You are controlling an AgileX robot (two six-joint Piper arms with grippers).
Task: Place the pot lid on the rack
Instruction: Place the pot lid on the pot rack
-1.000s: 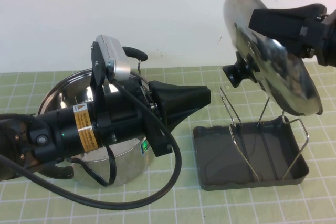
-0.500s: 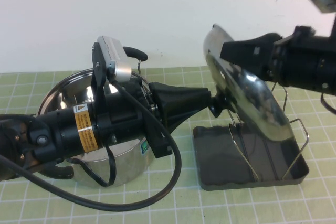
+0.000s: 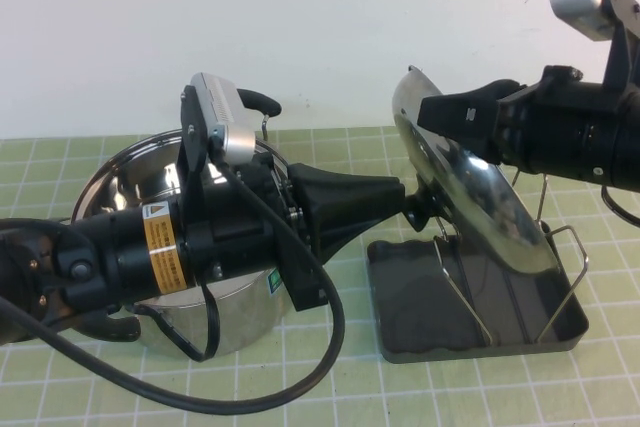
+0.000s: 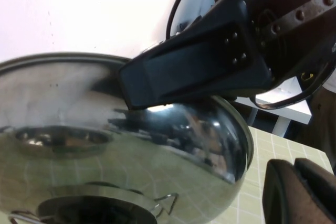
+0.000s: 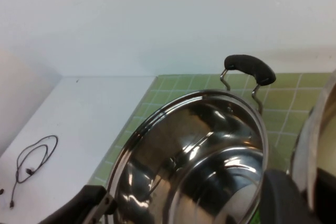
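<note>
The pot lid (image 3: 470, 187), shiny steel with a black knob (image 3: 418, 205), stands tilted on edge over the rack (image 3: 560, 332), its lower rim down among the wire uprights (image 3: 462, 277). My right gripper (image 3: 432, 109) reaches in from the right and is starting to open on the lid's upper rim; the right wrist view shows the rim (image 5: 315, 156) between its fingers (image 5: 286, 198). My left gripper (image 3: 390, 190) is shut and empty, its tip close to the knob. In the left wrist view the lid's dome (image 4: 105, 145) fills the picture, with the left gripper (image 4: 302, 192) beside it.
The deep steel pot (image 3: 120, 182) with black handles (image 3: 258, 102) sits on the green tiled mat under my left arm; it also shows in the right wrist view (image 5: 199, 150). A black cable (image 3: 330, 337) loops in front of the pot. White wall behind.
My right gripper brought the lid down and to the left from high at the upper right onto the rack. The left arm stayed still.
</note>
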